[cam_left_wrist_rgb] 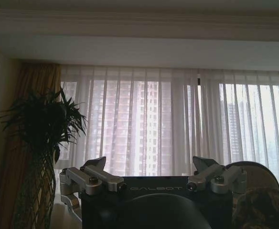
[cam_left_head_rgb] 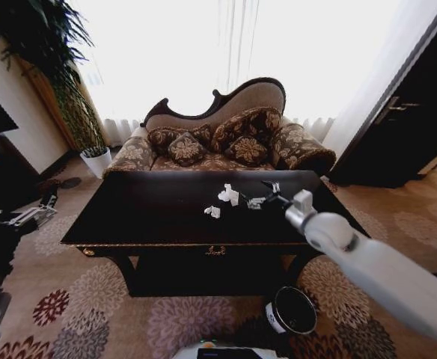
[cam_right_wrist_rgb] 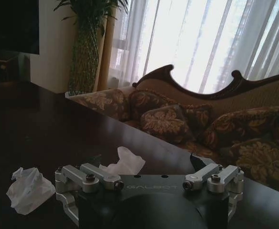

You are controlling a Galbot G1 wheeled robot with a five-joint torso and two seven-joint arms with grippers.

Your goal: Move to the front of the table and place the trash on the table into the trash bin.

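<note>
Your right gripper (cam_left_head_rgb: 272, 187) is extended over the large glossy black-brown wooden table (cam_left_head_rgb: 151, 213), its fingers spread apart and grasping nothing. Just beside it on that table lie the crumpled white tissue-paper lumps (cam_left_head_rgb: 230, 195); the right wrist view shows one (cam_right_wrist_rgb: 125, 162) near the fingertips and another (cam_right_wrist_rgb: 28, 190) off to the side. The small round black and white trash bin (cam_left_head_rgb: 292, 310) stands on the carpet below the table's front edge. Your left gripper (cam_left_wrist_rgb: 151, 167) is parked, released, facing the curtained window.

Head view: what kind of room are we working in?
Probably a hotel lounge or formal living room: a carved-back patterned sofa with floral cushions, a glossy dark wooden table on floral carpet, and sheer white curtains.
</note>
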